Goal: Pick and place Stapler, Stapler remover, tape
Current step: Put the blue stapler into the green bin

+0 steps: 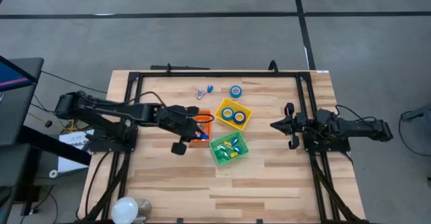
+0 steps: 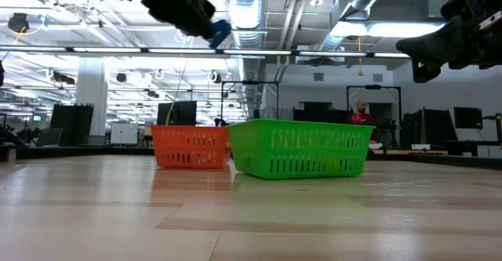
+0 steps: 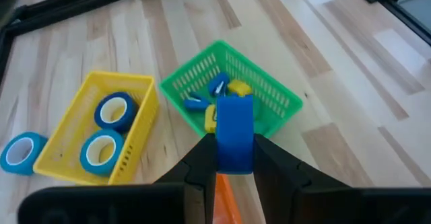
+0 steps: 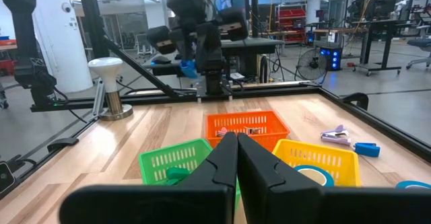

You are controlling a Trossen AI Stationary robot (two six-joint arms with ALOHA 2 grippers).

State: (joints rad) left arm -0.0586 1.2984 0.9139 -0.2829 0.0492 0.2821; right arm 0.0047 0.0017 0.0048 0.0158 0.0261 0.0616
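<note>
My left gripper (image 3: 234, 158) is clamped on a small blue plastic stapler (image 3: 234, 131), held above the orange mesh bin (image 1: 205, 125). My worry is a bad release: the green mesh basket (image 3: 269, 89) of blue and yellow pieces lies just ahead of the fingers, so letting go too early could drop the stapler in the wrong bin or onto a rim. The yellow bin (image 3: 74, 120) with two blue tape rolls sits off beside it. My right gripper (image 1: 286, 124) waits closed, well apart.
</note>
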